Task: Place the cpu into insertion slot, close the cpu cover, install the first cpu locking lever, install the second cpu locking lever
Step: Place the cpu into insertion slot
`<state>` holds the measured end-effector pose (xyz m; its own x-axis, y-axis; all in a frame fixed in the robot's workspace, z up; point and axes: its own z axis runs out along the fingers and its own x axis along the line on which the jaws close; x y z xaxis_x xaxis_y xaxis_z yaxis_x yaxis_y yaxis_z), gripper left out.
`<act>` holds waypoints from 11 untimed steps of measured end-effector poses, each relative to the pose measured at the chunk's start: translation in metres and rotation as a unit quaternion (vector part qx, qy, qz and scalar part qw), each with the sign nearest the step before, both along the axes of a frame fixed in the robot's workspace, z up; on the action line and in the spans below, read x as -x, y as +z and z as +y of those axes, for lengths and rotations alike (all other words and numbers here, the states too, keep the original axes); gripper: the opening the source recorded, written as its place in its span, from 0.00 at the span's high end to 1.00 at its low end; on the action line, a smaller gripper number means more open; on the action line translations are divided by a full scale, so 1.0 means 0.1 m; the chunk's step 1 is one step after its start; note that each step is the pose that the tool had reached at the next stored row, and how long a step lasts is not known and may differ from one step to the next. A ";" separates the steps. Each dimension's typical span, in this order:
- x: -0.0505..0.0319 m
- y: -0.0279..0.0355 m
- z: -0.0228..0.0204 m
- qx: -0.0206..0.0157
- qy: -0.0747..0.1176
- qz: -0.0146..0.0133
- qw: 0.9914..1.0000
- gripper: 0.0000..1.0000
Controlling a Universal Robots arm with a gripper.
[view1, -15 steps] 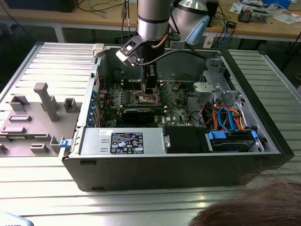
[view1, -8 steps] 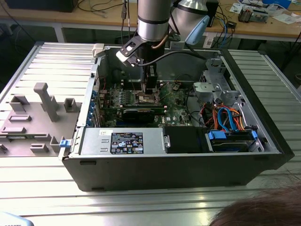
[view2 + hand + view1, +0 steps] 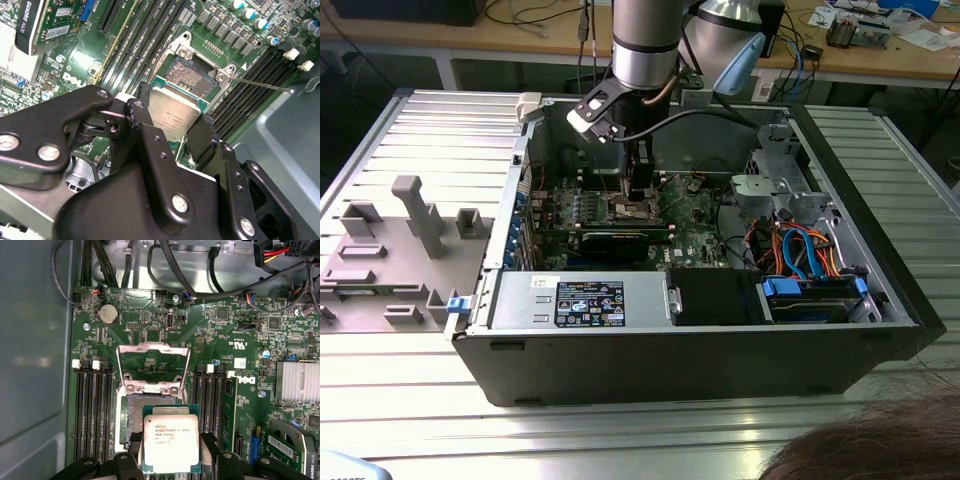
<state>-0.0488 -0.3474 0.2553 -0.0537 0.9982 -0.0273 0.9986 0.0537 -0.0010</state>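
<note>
Seen from the exterior view's left, a grey moulded fixture [image 3: 400, 240] lies on the ribbed table [image 3: 880, 140], at nine o'clock from the open computer case [image 3: 670, 345]. The arm [image 3: 645, 40] comes down into the case from twelve o'clock, and its gripper [image 3: 642, 190] hangs low over the green board [image 3: 695, 235]. At three o'clock inside the case sits a bundle of blue and orange cables [image 3: 800, 250]. At five o'clock a person's dark hair [image 3: 880, 450] edges into the scene.

In both wrist views the jaws are pinching the cpu [image 3: 172, 112] [image 3: 171, 442]. One black finger [image 3: 142, 107] is against one edge and the other against the opposite edge, so the chip lies flat between them with its silvery top facing up. It overlaps the near part of the insertion slot [image 3: 192, 75] [image 3: 131, 412], whose dark centre shows just beyond it; I can't tell whether chip and socket touch. The cpu cover [image 3: 153, 346] stands tipped open at the slot's far side. A thin metal lever [image 3: 260, 84] juts out from a corner of the socket.
</note>
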 end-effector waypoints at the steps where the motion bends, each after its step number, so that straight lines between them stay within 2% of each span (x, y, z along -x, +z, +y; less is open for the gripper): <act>1: 0.000 -0.002 0.000 0.000 0.000 0.000 1.000 0.46; 11: 0.000 -0.030 0.000 0.000 0.000 0.000 1.000 0.46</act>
